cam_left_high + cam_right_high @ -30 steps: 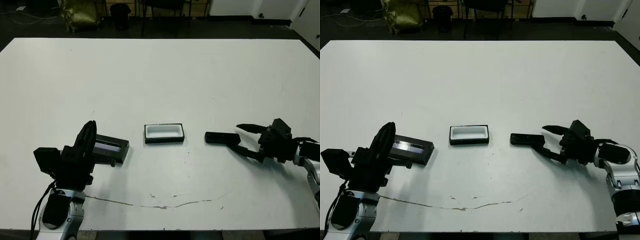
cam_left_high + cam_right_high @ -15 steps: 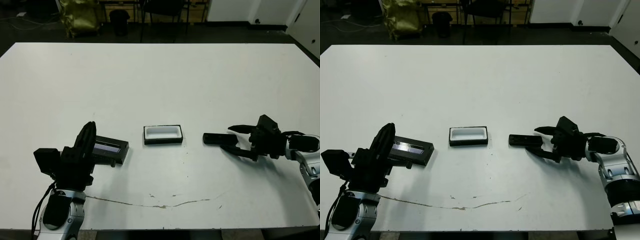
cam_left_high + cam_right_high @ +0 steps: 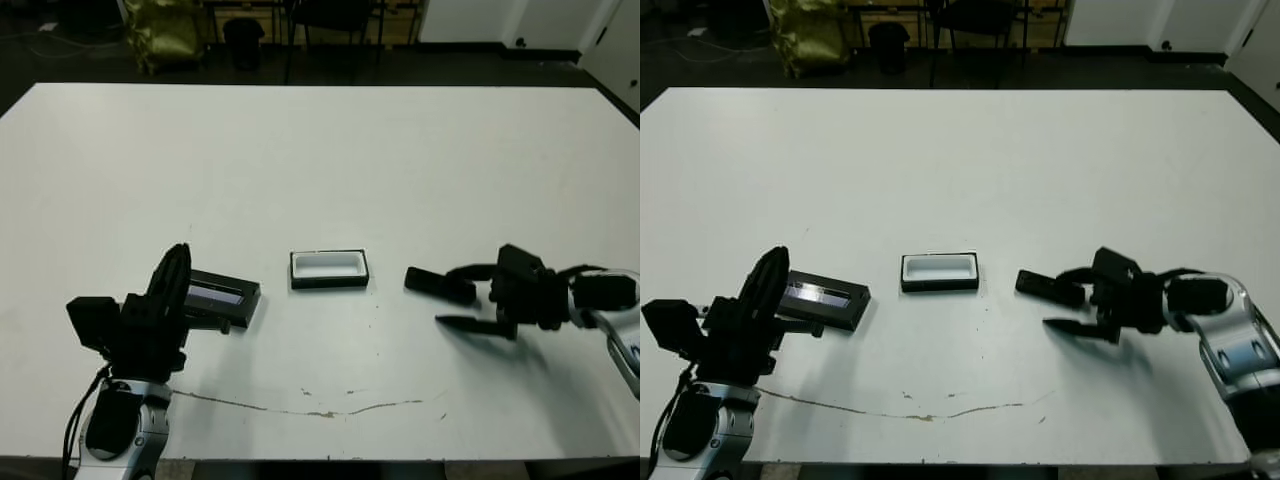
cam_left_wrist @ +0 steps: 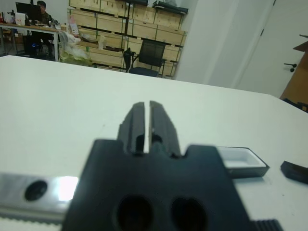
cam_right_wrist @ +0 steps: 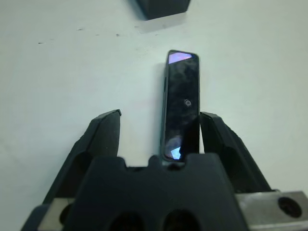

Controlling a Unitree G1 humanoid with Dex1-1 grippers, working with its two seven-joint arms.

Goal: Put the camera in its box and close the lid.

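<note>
- Left eye view: my white table (image 3: 330,150) carries three things in a rough row. The box (image 3: 329,269) sits in the middle, open, its white lining showing. The lid (image 3: 222,298) lies flat well to its left, bluish strip up, just beside my left gripper (image 3: 172,285). The camera (image 3: 439,285) lies on the table to the right of the box, apart from it, with bare table between them. A thin cracked line (image 3: 330,408) runs across the table nearer to me. Dark floor, a chair (image 3: 335,20) and a yellowish bag (image 3: 160,28) show beyond the far edge.
- Right eye view: the same row. My right gripper (image 3: 1068,297) slants down to the table, fingers spread wide; one finger reaches along the camera's far side, the other lies on its near side, further off. Whether either finger touches the camera I cannot tell.
- Left wrist view: my left fingers (image 4: 136,123) stand almost together, only a thin slit between them, holding nothing. The box's corner and the camera's end show past them; a seated person (image 4: 42,12), stacked boxes (image 4: 125,33) and the chair stand far behind.
- Right wrist view: the camera runs lengthwise between my open fingers (image 5: 103,137), its glossy face up, close against one finger and well clear of the other. The box's corner shows just beyond the camera's far tip.
</note>
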